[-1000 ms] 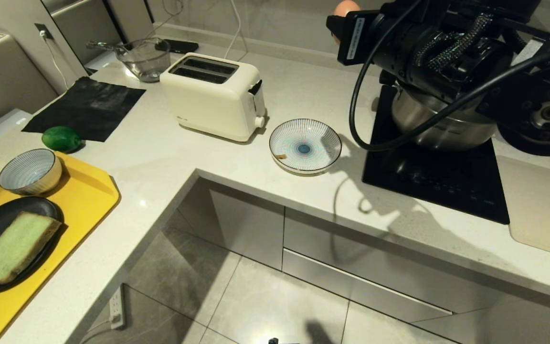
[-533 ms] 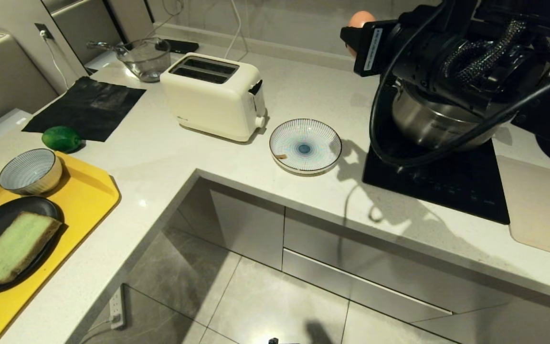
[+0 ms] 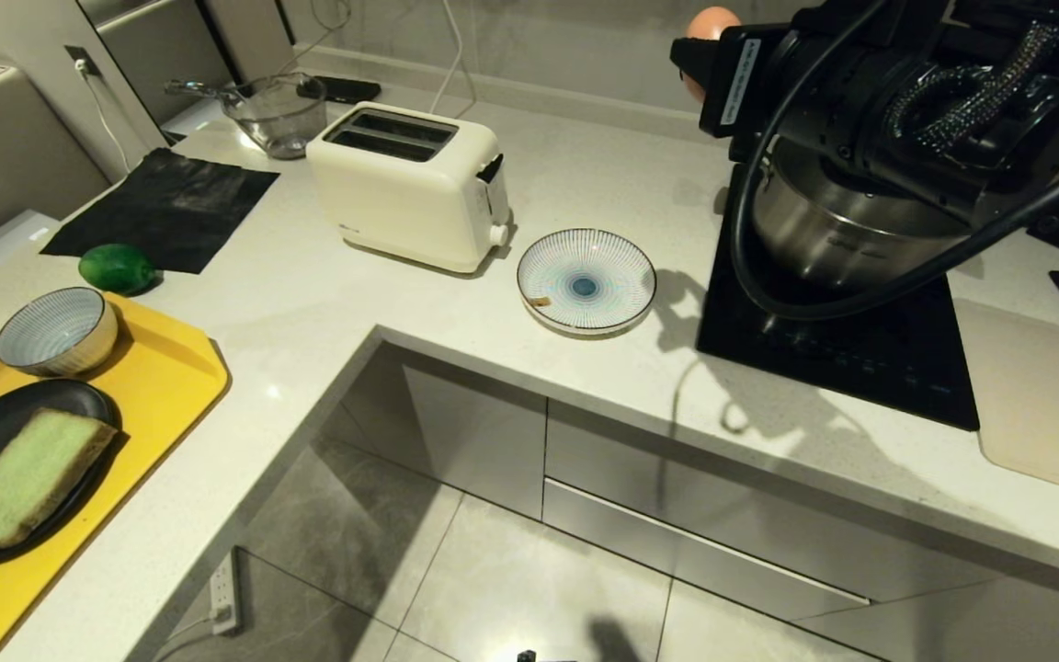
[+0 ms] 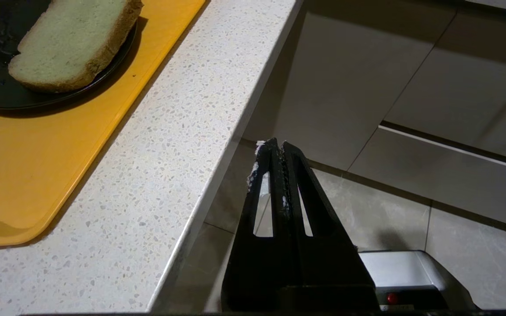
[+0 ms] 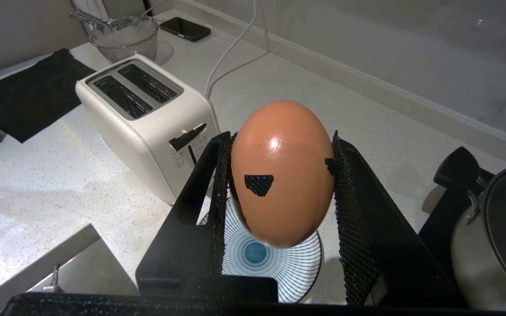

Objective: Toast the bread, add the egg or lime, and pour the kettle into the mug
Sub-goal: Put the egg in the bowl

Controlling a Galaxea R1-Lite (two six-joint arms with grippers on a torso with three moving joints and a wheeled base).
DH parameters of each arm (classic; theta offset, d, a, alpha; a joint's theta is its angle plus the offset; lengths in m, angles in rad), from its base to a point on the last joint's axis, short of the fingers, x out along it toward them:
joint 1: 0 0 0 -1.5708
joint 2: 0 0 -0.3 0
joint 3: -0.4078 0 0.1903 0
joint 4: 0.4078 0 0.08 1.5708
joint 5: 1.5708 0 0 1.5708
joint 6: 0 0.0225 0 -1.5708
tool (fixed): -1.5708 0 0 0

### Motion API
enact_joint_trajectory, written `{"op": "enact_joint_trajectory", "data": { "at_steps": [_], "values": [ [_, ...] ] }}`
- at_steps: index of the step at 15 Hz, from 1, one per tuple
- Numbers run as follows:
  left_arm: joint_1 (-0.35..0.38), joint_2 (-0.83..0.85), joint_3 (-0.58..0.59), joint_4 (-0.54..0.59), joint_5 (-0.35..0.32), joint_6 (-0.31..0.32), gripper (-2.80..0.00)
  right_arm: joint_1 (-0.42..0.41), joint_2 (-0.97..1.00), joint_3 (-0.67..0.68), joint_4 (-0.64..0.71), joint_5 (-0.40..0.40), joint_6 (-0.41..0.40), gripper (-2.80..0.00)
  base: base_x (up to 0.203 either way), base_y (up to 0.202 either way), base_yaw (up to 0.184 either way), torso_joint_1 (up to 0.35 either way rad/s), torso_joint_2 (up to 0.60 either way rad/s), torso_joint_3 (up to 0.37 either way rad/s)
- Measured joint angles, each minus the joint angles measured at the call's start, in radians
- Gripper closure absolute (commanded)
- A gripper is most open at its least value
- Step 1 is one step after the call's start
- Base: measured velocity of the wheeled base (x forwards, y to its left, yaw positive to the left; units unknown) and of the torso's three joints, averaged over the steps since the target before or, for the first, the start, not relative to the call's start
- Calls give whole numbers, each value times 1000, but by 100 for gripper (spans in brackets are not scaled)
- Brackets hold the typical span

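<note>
My right end effector (image 5: 281,175) is clamped on the smooth pinkish-brown egg (image 5: 281,171), holding it upright in the air beyond the cream two-slot toaster (image 3: 410,184), above the blue-and-white striped round plate (image 3: 586,280) and near the steel pot (image 3: 837,230) on the black hob. My left end effector (image 4: 278,151) hangs off the speckled white desk (image 3: 309,294) edge, its fingers pressed together on nothing. Well to the toaster's other side, the thick pale green slice of bread (image 3: 28,478) lies on a black plate on the yellow tray (image 3: 162,377), with the glossy green lime (image 3: 116,267) just beyond the tray.
</note>
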Motion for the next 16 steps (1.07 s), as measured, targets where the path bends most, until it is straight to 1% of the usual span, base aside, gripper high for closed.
{"op": "enact_joint_trajectory", "data": {
  "at_steps": [1,3,13,16],
  "values": [
    [0,0,0,0,0,0,0,0,-2,1,0,0,0,0,0,0,0,0,0,0],
    [2,0,0,0,0,0,0,0,-7,7,-2,-1,0,0,2,-11,108,0,3,-1],
    [1,0,0,0,0,0,0,3,-13,29,-3,5,0,0,-1,-10,168,2,4,2],
    [0,0,0,0,0,0,0,6,-13,36,-5,7,0,0,1,-9,138,5,3,6]
  ]
}}
